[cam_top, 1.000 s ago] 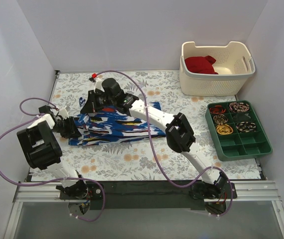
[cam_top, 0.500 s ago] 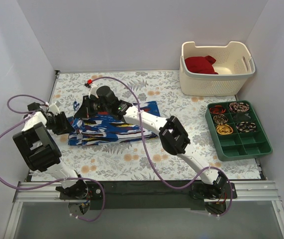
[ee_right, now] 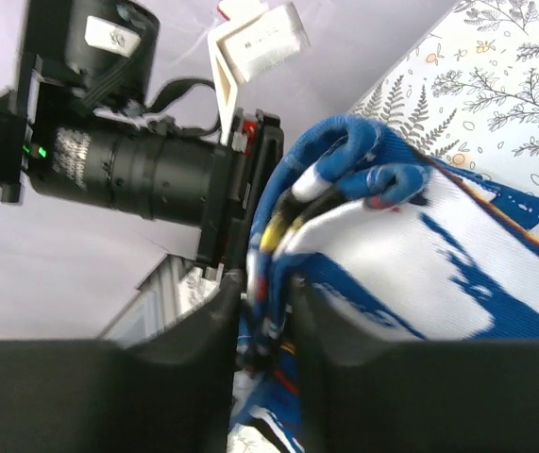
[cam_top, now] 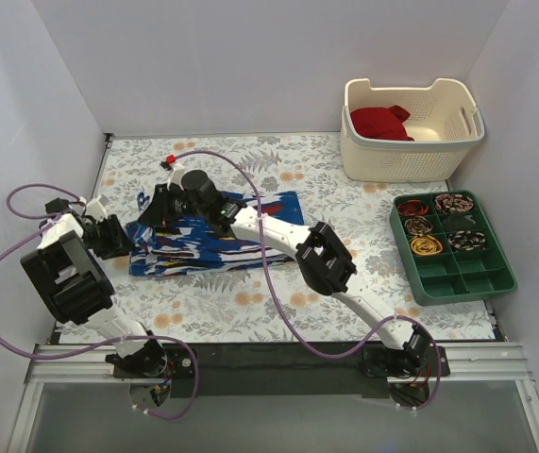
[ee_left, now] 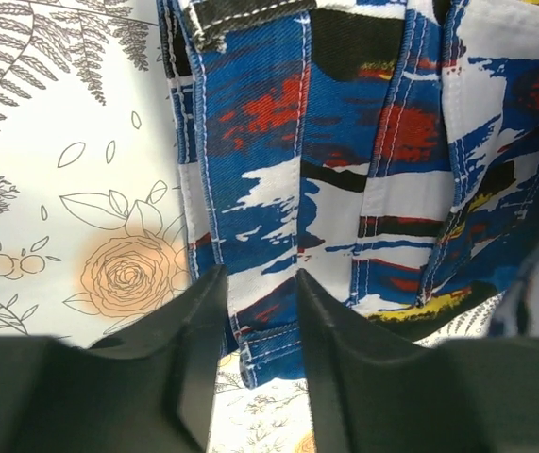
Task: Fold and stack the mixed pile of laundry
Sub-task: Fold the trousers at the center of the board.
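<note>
The blue printed garment (cam_top: 193, 247) lies folded into a long strip on the floral bench (cam_top: 250, 302), toward 9 o'clock from the bench's middle. The left tool (ee_left: 260, 281) sits at the strip's 9 o'clock end. Its 2 fingers are slightly spread, with the stitched hem lying flat between them rather than bunched. The right tool (ee_right: 267, 283) reaches across to the strip's 11 o'clock corner. Its fingers are opening slightly around a raised fold of the same garment, whose layers fill the narrow gap. The deep red garment (cam_top: 379, 123) is heaped inside the cream perforated basket (cam_top: 411, 162) at 1 o'clock. A green tray (cam_top: 460, 281) of coiled items stands at 3 o'clock, just beside the basket.
</note>
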You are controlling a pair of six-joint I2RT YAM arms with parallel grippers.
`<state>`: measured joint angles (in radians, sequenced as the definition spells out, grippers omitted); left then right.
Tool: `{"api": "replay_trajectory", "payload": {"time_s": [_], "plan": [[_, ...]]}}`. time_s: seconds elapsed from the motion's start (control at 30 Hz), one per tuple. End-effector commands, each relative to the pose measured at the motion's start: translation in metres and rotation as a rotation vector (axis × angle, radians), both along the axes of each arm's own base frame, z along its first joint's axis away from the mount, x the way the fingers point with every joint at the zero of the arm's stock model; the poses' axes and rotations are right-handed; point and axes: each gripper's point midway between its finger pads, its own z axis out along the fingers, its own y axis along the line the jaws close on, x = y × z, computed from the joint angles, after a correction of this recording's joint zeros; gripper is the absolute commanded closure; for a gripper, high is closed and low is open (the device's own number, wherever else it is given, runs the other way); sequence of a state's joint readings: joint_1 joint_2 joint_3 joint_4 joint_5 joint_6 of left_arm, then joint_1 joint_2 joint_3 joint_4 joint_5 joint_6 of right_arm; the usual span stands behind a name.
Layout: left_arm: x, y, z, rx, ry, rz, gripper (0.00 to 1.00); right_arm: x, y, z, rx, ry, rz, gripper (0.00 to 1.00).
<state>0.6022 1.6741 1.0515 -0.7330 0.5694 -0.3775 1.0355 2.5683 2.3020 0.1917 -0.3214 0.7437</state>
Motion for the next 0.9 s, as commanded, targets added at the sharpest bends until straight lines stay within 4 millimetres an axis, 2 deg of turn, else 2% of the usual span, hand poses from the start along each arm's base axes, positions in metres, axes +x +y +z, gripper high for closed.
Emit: {"api": "replay_trajectory", "payload": {"time_s": [0.0,0.03,0.07,0.1,0.13,0.2,0.23,0.27,0.3,0.33,0.37,0.4,0.43,0.47,0.5,0.53,0.57,0.6,0.67,0.7,0.77,0.8,0.87], "plan": [[0.010,0.018,0.019,-0.008,-0.067,0.053,0.59,-0.023,0.015,0.039,0.124,-0.063,0.058,0.42],[0.013,0.023,0.023,-0.013,-0.081,0.072,0.57,-0.030,0.012,0.048,0.131,-0.075,0.091,0.33],[0.017,0.029,0.030,-0.020,-0.100,0.098,0.57,-0.032,0.009,0.052,0.130,-0.094,0.102,0.29],[0.022,0.042,0.041,-0.011,-0.136,0.123,0.55,-0.033,0.004,0.055,0.125,-0.109,0.109,0.22],[0.027,0.045,0.051,-0.011,-0.169,0.124,0.52,-0.037,-0.007,0.068,0.124,-0.132,0.121,0.19],[0.037,0.054,0.069,0.016,-0.221,0.121,0.50,-0.019,-0.027,0.077,0.107,-0.206,0.100,0.12],[0.039,0.051,0.079,0.004,-0.252,0.101,0.50,-0.020,-0.043,0.092,0.110,-0.229,0.116,0.12],[0.042,0.049,0.086,0.017,-0.275,0.074,0.49,0.001,-0.061,0.099,0.101,-0.259,0.094,0.12],[0.046,0.042,0.092,0.033,-0.290,0.041,0.49,0.010,-0.075,0.095,0.050,-0.286,0.097,0.12],[0.047,0.037,0.095,0.054,-0.295,0.007,0.49,0.014,-0.093,0.109,0.037,-0.322,0.113,0.12],[0.048,0.030,0.100,0.087,-0.306,-0.034,0.49,0.035,-0.120,0.091,-0.046,-0.293,0.104,0.12],[0.052,0.011,0.100,0.112,-0.312,-0.113,0.49,0.043,-0.138,0.085,-0.080,-0.334,0.120,0.13],[0.049,-0.001,0.093,0.126,-0.298,-0.153,0.49,0.041,-0.158,0.088,-0.097,-0.332,0.154,0.13],[0.046,-0.009,0.091,0.166,-0.284,-0.181,0.49,0.059,-0.187,0.066,-0.154,-0.294,0.142,0.14],[0.048,-0.031,0.085,0.181,-0.272,-0.247,0.49,0.057,-0.207,0.047,-0.223,-0.247,0.167,0.17],[0.046,-0.039,0.078,0.195,-0.260,-0.275,0.49,0.062,-0.222,0.036,-0.275,-0.288,0.175,0.19],[0.040,-0.044,0.065,0.209,-0.217,-0.288,0.50,0.062,-0.249,0.006,-0.365,-0.214,0.179,0.21],[0.037,-0.056,0.055,0.208,-0.190,-0.323,0.50,0.061,-0.260,-0.008,-0.404,-0.185,0.182,0.25],[0.027,-0.065,0.033,0.220,-0.121,-0.365,0.51,0.060,-0.286,-0.038,-0.474,-0.155,0.199,0.30],[0.023,-0.072,0.021,0.234,-0.081,-0.398,0.51,0.052,-0.298,-0.061,-0.513,-0.101,0.207,0.33],[0.009,-0.079,-0.001,0.243,-0.016,-0.441,0.51,0.051,-0.316,-0.082,-0.552,-0.057,0.201,0.34],[0.005,-0.081,-0.011,0.250,0.017,-0.457,0.51,0.040,-0.327,-0.103,-0.582,0.002,0.209,0.36],[0.002,-0.079,-0.023,0.268,0.042,-0.474,0.51,0.033,-0.346,-0.118,-0.613,0.047,0.199,0.37]]}}
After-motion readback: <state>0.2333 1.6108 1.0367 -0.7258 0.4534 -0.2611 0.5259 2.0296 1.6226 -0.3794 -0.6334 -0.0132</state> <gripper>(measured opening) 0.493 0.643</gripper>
